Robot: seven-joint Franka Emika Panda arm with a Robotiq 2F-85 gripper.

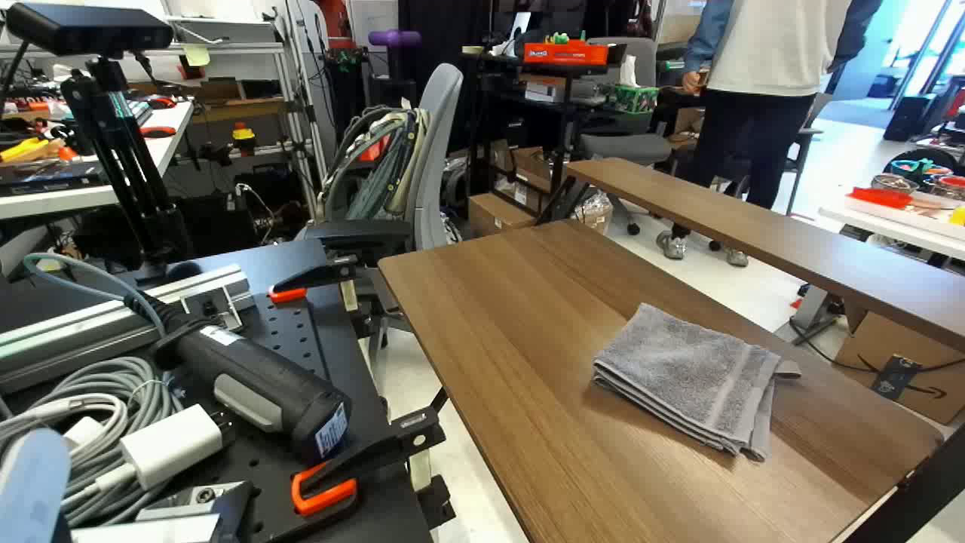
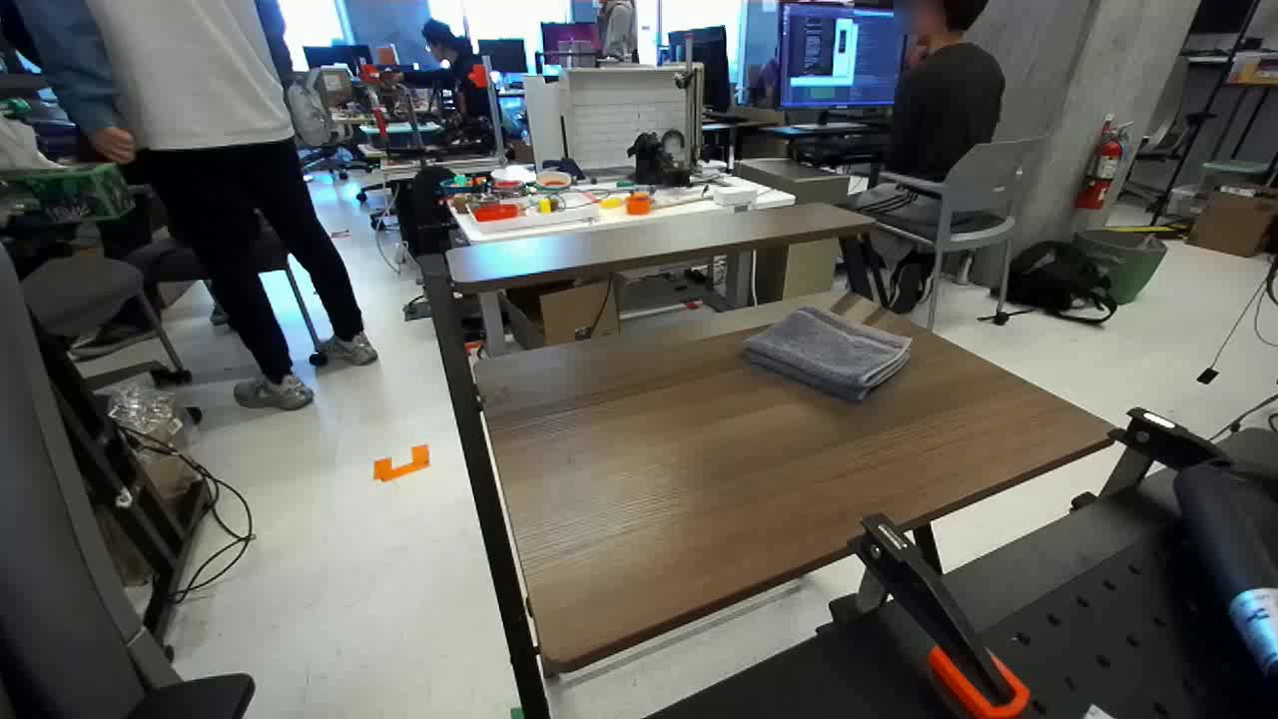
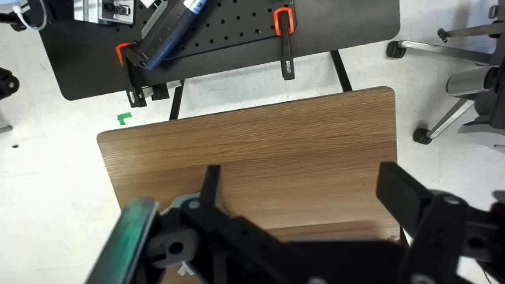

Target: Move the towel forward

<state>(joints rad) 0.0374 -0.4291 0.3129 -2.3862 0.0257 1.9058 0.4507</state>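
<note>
The gripper [image 3: 300, 181] gapes wide. In an exterior view, a towel [image 1: 686, 377] lies lower right on the table [image 1: 497, 302]; upper right, a green box [image 1: 635, 100] holds tissue [image 1: 628, 73].

folded gray towel [image 1: 682, 377] on brown table [image 1: 490, 302]

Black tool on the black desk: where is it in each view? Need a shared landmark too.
In an exterior view: black tool, lower left.
In an exterior view: black tool, right edge, partly cut off.
Wrist view: black tool, top edge, left of centre.
Shared landmark: wooden table, in all three.
</note>
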